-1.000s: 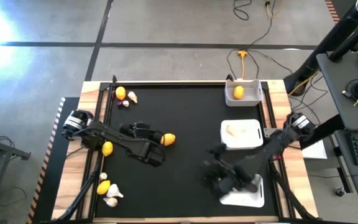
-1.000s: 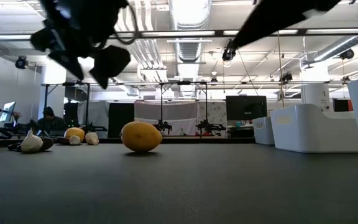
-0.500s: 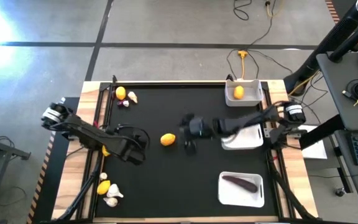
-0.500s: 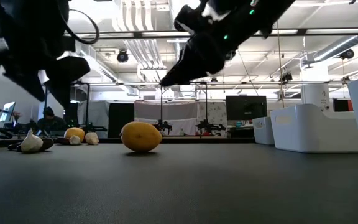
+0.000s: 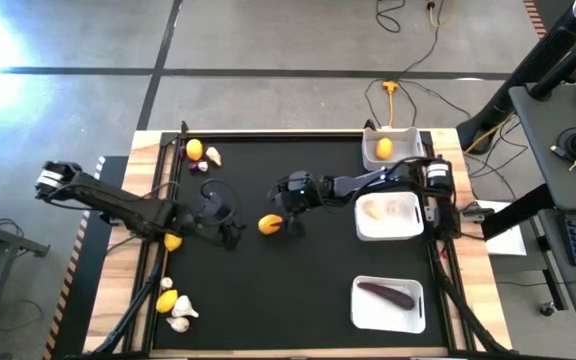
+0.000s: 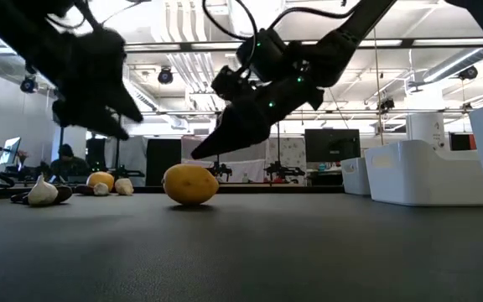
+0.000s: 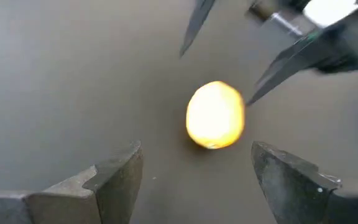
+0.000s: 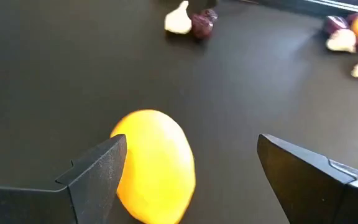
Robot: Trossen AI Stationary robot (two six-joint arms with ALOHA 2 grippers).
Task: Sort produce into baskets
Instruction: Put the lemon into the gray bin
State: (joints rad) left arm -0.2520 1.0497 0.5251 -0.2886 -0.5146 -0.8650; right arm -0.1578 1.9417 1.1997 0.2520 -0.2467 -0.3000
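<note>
A yellow lemon (image 5: 269, 224) rests on the black mat near the table's middle. My right gripper (image 5: 288, 212) reaches in from the right and hangs open, slanting down over the lemon (image 8: 157, 165), one finger (image 8: 98, 174) close at its side. In the low view its fingertips (image 6: 201, 151) stand just above the lemon (image 6: 190, 183). My left gripper (image 5: 230, 228) is open a short way left of the lemon (image 7: 215, 115), pointing at it. Three white baskets line the right side: the far one (image 5: 405, 160) holds a lemon, the middle one (image 5: 408, 228) garlic, the near one (image 5: 368, 318) an eggplant (image 5: 386, 293).
More produce lies at the left: a lemon (image 5: 194, 150), garlic (image 5: 213, 156) and a purple bit (image 5: 201, 167) at the far corner, a lemon (image 5: 173, 240) under my left arm, and a lemon (image 5: 167, 301) with garlic (image 5: 180, 318) near the front.
My right gripper has swung from over the near basket toward the far-left, across to the middle lemon, and has come down over it. The eggplant now shows lying in the near basket. My left gripper has drawn back from the lemon toward the left edge and tipped up. The lemon has kept still.
</note>
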